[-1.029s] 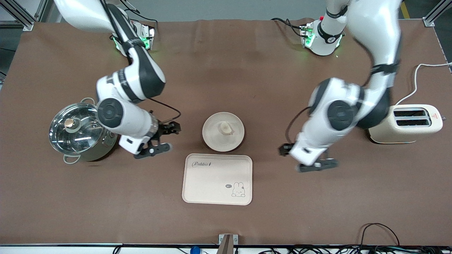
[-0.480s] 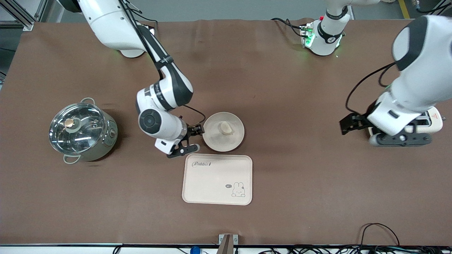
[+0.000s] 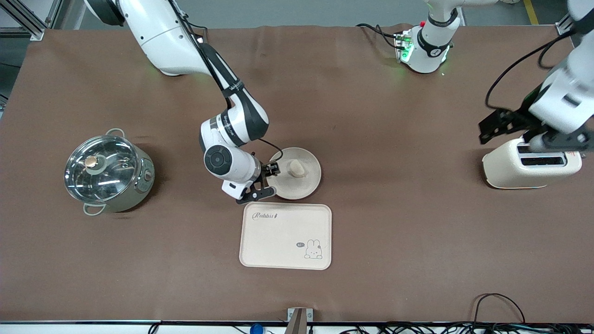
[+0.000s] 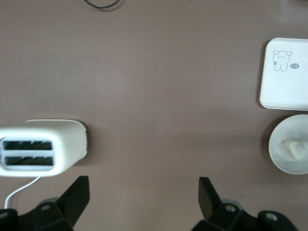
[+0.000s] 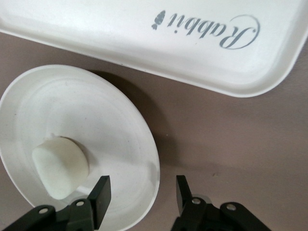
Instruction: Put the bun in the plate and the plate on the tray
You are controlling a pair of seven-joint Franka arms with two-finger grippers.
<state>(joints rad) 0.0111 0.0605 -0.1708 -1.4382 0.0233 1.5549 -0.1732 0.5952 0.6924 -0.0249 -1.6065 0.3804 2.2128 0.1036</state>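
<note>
Fingers [image 5: 102,195] of the right gripper [image 5: 139,199] straddle the plate [image 3: 306,183] rim, not yet pinching. Bun [image 3: 296,168] is plated; moving it onto the tray [image 3: 260,253] remains. Left gripper [image 4: 142,199] rises, spread, over the toaster [image 3: 531,169].

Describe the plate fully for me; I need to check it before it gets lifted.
The plate is a round, plain cream-beige shallow dish with a raised rim, looking like matte plastic or pulp. It sits flat on the brown table, just farther from the front camera than the tray, with a narrow gap between them. The bun lies in it, off-centre. The right gripper straddles its rim, one finger inside and one outside, not yet closed.
</note>
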